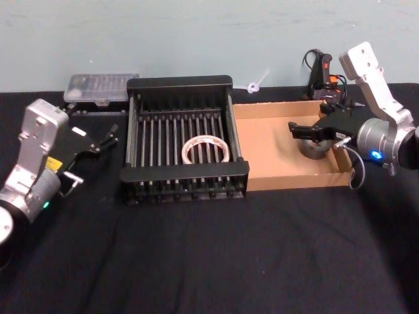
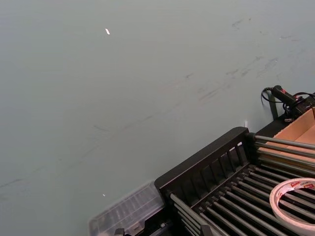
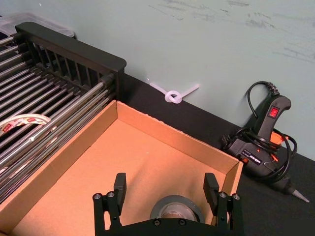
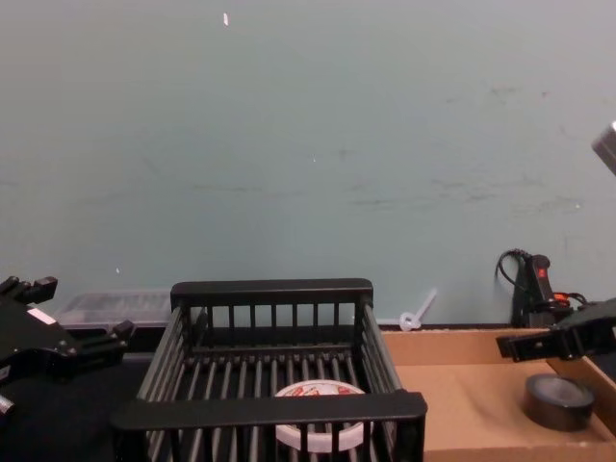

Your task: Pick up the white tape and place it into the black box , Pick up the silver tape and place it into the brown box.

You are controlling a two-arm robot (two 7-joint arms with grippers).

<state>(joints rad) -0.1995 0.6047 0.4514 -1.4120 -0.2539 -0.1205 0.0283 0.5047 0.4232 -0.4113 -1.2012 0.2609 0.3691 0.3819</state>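
The right end effector [image 1: 306, 130] hangs over the far right corner of the brown box [image 1: 275, 167]. Its 2 black fingers [image 3: 120, 186] are spread wide apart and pinch nothing. Right under it, between the 2 fingers, sits the silver tape [image 3: 175, 210]. It is a small round roll, dull grey, with a pale hole in the middle. It lies flat on the floor of the brown box and no finger touches it. The brown box is a wide, flat tray of plain smooth cardboard with low walls.

To the left of this end effector stands the black box [image 1: 183, 84]. It is hard black plastic, with thin bars for its floor and sides and a thick rim. It touches the brown box side by side. The white tape [image 1: 205, 149] lies flat on the bars inside it. It is a wide thin ring, white with red marks on top.

Behind the right end effector, by the wall, lies a black glue gun [image 3: 263, 142] with a curly cord.

The left end effector [image 1: 105, 140] hovers just left of the black box, over the black cloth table [image 1: 216, 261]. Its fingers are spread and hold nothing. Beyond it rests a clear plastic case [image 1: 101, 88].
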